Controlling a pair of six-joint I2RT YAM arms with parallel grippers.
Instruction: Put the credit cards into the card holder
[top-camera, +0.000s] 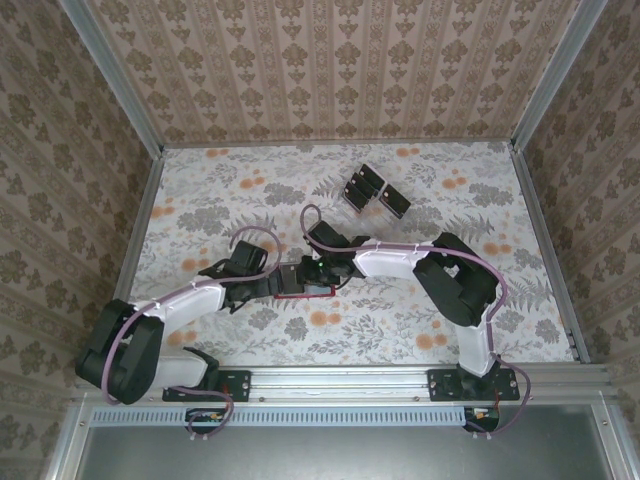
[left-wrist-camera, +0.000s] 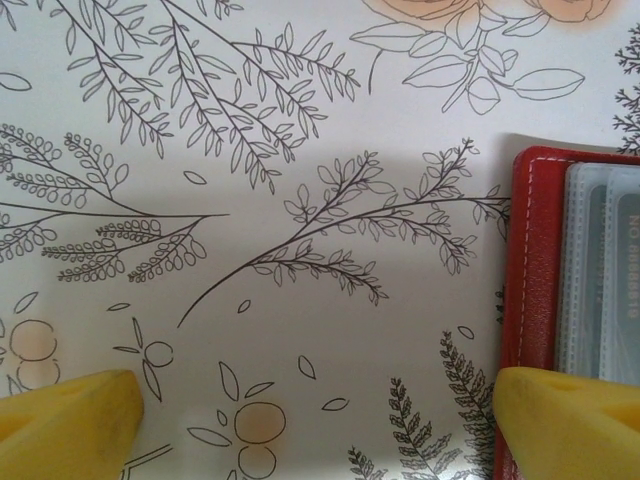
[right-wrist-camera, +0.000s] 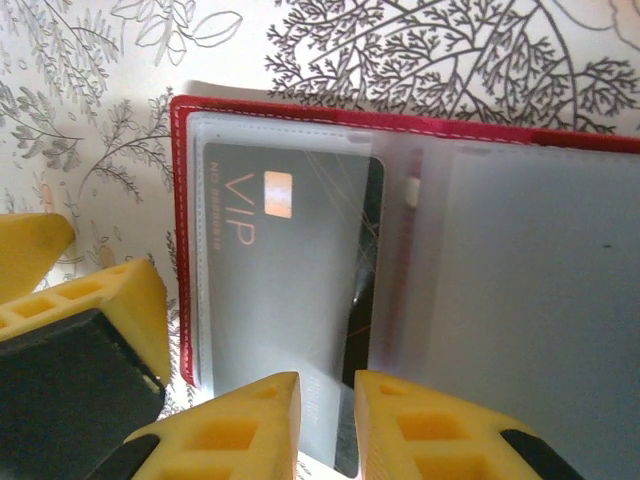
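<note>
Your right gripper is over the thin black credit card while the left gripper is hanging wide open, so you're risking the red leather wallet sliding away.

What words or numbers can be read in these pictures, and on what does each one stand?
"VIP": on the card under the wallet's clear pocket.
"NO" plus digits: same card, digits too blurred to read.
Far cards: marks too small to read.
</note>
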